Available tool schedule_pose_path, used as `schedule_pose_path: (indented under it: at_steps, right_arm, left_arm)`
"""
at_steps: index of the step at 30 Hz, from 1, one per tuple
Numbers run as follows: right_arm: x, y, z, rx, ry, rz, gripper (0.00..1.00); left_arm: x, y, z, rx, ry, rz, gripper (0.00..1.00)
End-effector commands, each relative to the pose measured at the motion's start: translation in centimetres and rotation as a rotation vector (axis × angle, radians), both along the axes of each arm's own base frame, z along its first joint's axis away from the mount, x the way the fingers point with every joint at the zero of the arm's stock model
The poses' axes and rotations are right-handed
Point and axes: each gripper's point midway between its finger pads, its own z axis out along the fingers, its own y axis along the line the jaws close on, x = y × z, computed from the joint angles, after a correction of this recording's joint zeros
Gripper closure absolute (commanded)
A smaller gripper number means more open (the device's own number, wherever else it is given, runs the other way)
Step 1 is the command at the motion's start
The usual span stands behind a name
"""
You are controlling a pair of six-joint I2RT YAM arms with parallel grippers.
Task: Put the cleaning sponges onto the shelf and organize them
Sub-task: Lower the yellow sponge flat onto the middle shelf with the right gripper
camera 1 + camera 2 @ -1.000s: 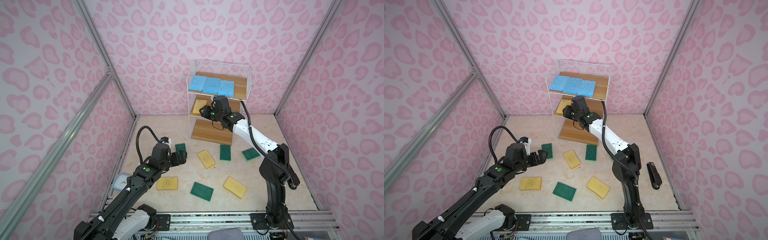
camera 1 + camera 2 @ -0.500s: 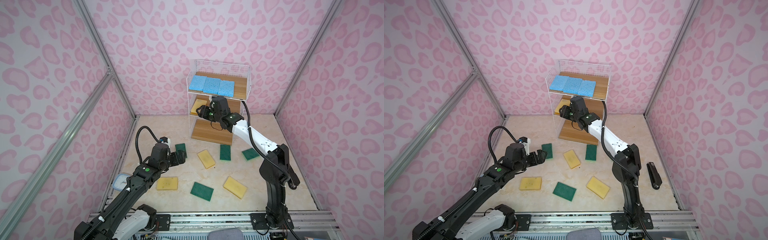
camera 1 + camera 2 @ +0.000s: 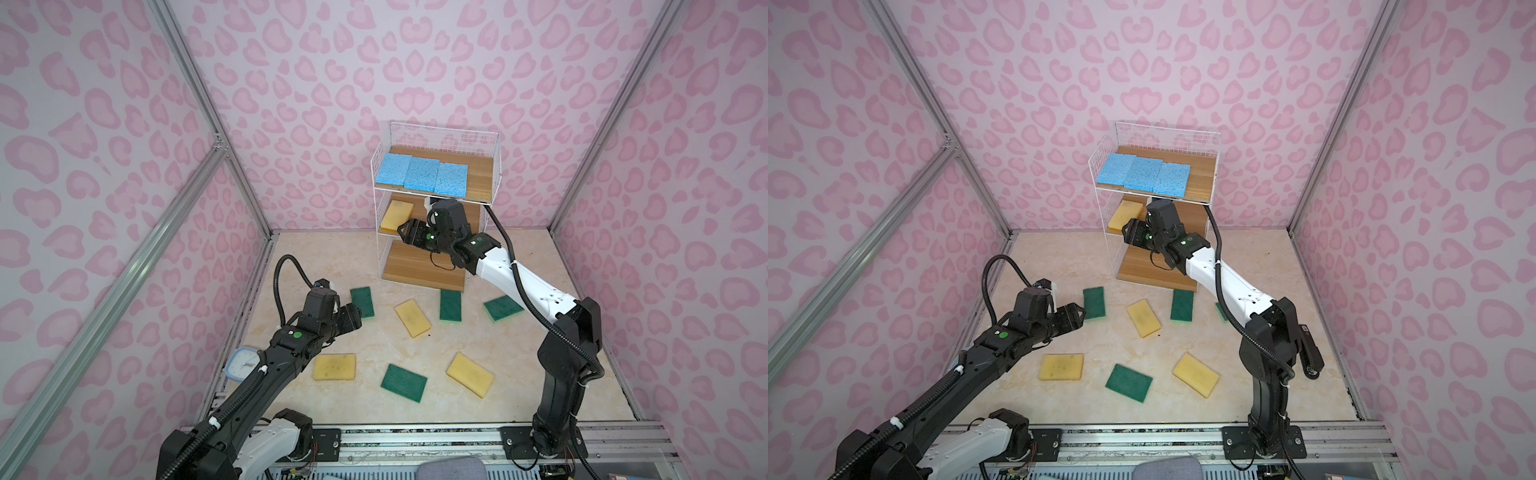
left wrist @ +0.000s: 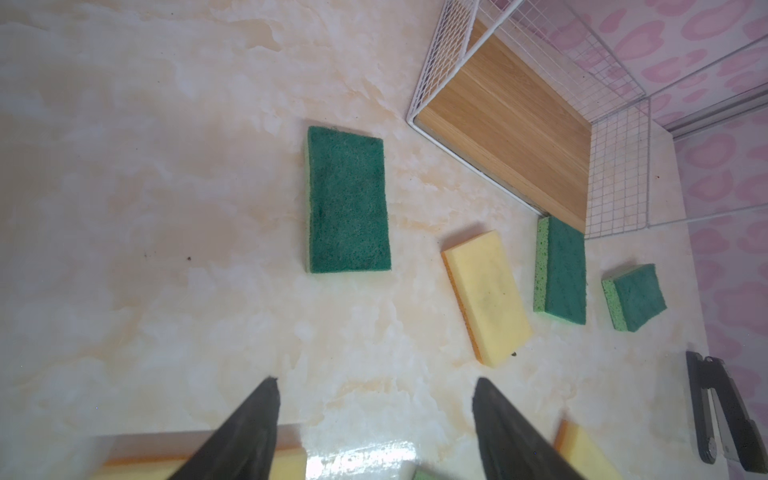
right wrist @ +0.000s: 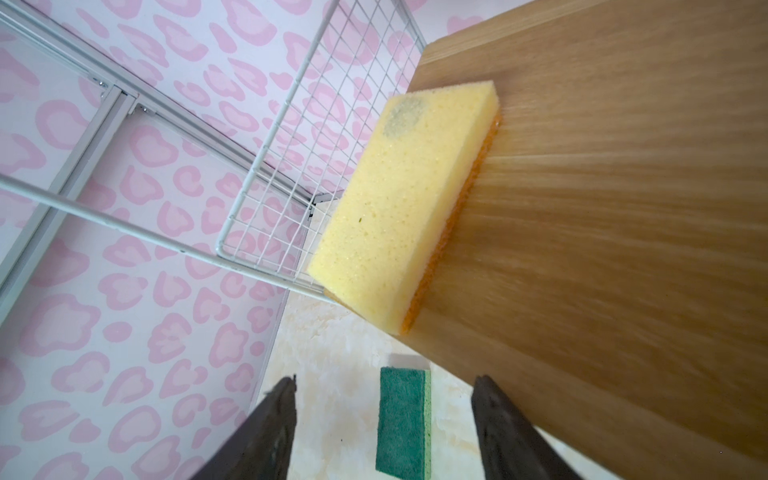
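Observation:
The white wire shelf (image 3: 482, 178) (image 3: 1202, 176) stands at the back. Three blue sponges (image 3: 422, 174) lie side by side on its top board. One yellow sponge (image 3: 397, 214) (image 5: 399, 199) lies at the middle board's left edge. My right gripper (image 3: 405, 235) (image 5: 384, 380) hovers open and empty just in front of that sponge. On the floor lie several green and yellow sponges. My left gripper (image 3: 353, 318) (image 4: 376, 380) hangs open and empty above the floor, next to a green sponge (image 3: 362, 302) (image 4: 347, 199) and left of a yellow sponge (image 3: 412, 318) (image 4: 486, 297).
A small blue-rimmed clock (image 3: 241, 363) lies by the left wall under my left arm. A black stapler-like tool (image 3: 1308, 349) (image 4: 723, 415) lies near the right wall. Pink patterned walls close in three sides, and the shelf's bottom board (image 4: 511, 137) is bare.
My right gripper's jaws have opened wider in front of the middle board, and the yellow sponge lies free there. My left gripper's jaws have narrowed a little. The left arm has moved down a little.

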Motion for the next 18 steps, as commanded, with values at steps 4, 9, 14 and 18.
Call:
schedule_pose_path:
  at_steps: [4,9,14,18]
  right_arm:
    - [-2.5,0.7,1.6,-0.011,-0.096,0.071,0.32]
    - [-4.0,0.7,1.1,-0.033,-0.106,0.113,0.29]
    - [-3.5,0.2,0.9,-0.019,-0.095,0.128,0.28]
    - [-3.4,0.4,1.6,-0.050,-0.135,0.169,0.26]
  left_arm:
    - [-2.0,2.9,-2.9,0.087,0.102,0.120,0.23]
    - [-4.0,4.7,-4.9,0.137,0.164,0.183,0.15]
    - [-4.6,4.6,-5.1,0.106,0.175,0.196,0.15]
    - [-4.6,4.5,-4.5,0.082,0.156,0.201,0.16]
